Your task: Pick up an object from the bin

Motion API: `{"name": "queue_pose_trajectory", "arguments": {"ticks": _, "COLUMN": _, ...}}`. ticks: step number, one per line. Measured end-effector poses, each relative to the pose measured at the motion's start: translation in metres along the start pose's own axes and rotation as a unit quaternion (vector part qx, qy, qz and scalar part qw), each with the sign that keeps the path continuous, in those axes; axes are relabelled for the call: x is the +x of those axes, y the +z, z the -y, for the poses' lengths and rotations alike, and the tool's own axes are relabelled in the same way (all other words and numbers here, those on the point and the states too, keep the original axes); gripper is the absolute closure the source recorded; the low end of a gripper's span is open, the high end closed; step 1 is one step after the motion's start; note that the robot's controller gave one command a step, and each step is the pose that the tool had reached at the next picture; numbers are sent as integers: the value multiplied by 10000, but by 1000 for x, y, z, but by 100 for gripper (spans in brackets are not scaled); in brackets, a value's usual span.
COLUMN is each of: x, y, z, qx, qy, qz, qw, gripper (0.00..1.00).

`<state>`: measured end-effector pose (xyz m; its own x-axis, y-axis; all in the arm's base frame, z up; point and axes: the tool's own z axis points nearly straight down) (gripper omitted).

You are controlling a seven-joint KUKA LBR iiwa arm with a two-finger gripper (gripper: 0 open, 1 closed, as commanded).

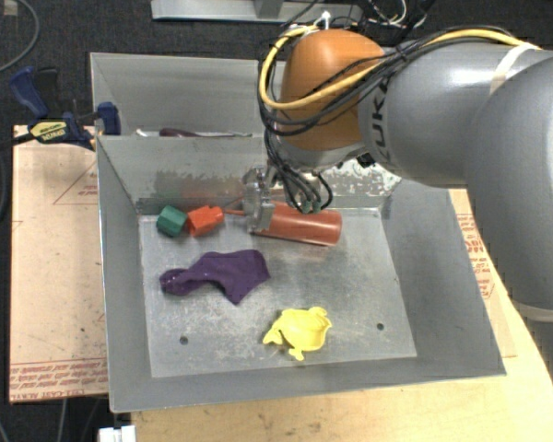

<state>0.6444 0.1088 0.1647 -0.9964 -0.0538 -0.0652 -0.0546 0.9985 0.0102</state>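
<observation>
Looking down, I found the pincer low at the left end of the red cylinder, which lay near the bin's back wall; wide or narrow, I could not tell. I judged centring across the cylinder's width wisest before closing.

Bin: grey sheet metal, matt, floor scuffed and speckled. Purple piece: limp cloth, matt. Yellow piece: crumpled, soft-looking, faintly shiny. Red cylinder: smooth plastic, slight sheen. Green block and orange block: matt; material I cannot tell. My wrist cover: glossy orange. My arm: smooth grey, satin.
</observation>
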Motion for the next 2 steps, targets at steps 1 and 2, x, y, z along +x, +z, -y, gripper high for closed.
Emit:
{"name": "queue_pose_trajectory", "arguments": {"ticks": 1, "x": -2, "y": 10, "z": -9, "qx": -2, "qy": 0, "qz": -3, "qw": 10000, "gripper": 100}}
{"name": "queue_pose_trajectory", "arguments": {"ticks": 2, "x": -4, "y": 13, "z": 30, "qx": -5, "qy": 372, "qz": 7, "qw": 9993, "gripper": 0}}
